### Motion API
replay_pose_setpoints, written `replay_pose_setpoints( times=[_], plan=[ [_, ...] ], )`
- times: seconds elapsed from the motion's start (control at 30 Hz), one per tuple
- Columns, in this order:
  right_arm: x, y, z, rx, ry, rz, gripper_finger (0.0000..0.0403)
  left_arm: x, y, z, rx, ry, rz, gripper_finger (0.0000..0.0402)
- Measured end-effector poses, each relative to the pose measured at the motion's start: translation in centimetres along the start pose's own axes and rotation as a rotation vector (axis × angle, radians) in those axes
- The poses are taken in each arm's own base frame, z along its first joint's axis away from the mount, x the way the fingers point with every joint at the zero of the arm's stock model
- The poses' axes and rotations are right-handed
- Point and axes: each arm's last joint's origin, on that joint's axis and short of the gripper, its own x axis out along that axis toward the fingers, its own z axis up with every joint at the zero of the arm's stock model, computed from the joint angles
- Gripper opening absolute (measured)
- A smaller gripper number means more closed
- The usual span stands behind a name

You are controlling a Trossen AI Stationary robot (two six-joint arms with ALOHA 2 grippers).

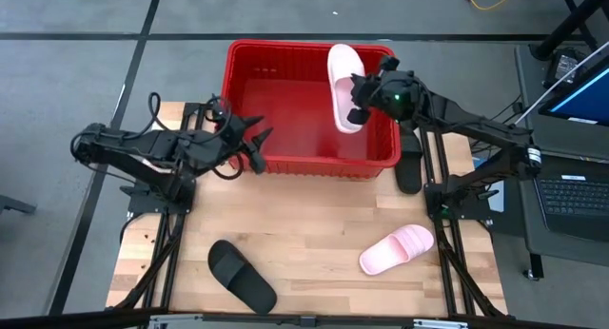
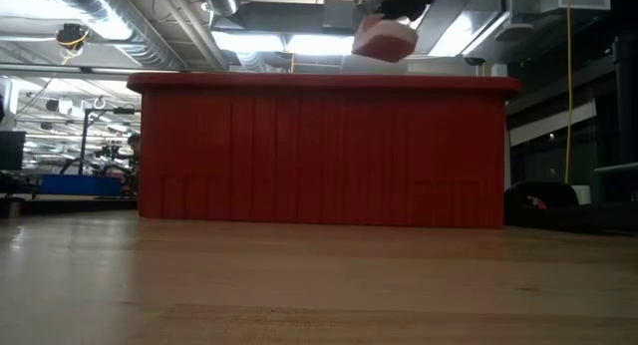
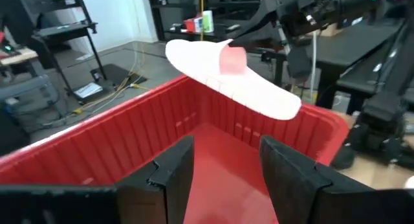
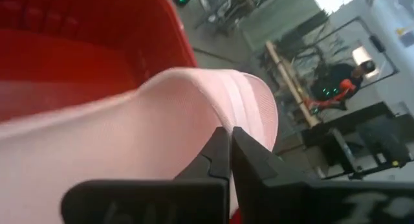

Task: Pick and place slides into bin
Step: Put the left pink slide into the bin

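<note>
A pale pink slide (image 1: 343, 87) hangs over the right part of the red bin (image 1: 285, 53), held by my right gripper (image 1: 359, 99), which is shut on it. It also shows above the bin's rim in the low view (image 2: 384, 38) and the left wrist view (image 3: 259, 94). My left gripper (image 1: 257, 139) is open and empty above the bin, just inside its near left corner. A second pink slide (image 1: 397, 250) and a black slide (image 1: 243, 275) lie on the table. Another black slide (image 1: 409, 163) lies right of the bin. My right gripper pinches the pink slide's wide strap (image 4: 239, 114) at its edge between its two shut fingers. The fingers come from the table's right side and lie across the slide. The slide is lifted clear above the bin, turned on its side, its pale sole (image 3: 278, 101) toward the left arm.
The wooden table (image 1: 314, 215) has bare room between the bin and the two slides near its front edge. The right arm's frame stands beside the black slide at the bin's right. Desks and a laptop (image 1: 576, 191) stand off the table's right side.
</note>
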Motion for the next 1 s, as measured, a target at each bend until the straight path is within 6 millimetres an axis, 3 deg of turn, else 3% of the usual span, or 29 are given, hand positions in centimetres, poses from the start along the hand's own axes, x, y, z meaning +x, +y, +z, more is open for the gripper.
replay_pose_setpoints(
  times=[0.27, 0.57, 1.0],
  plan=[
    [1.0, -0.6, -0.8, 0.020, 0.033, 0.003, 0.0006, 2.2, 0.2, 0.9, 0.222, -0.055, -0.153, 0.0168],
    [1.9, -0.9, -1.7, 0.086, 0.154, 0.038, 0.0006, 4.4, 2.7, 1.2, 0.253, -0.047, -0.095, 0.0165],
    [7.3, 0.5, -4.7, 0.050, 0.349, 0.114, 0.0006, 5.3, 3.6, 0.6, 0.272, 0.014, -0.126, 0.0159]
  ],
)
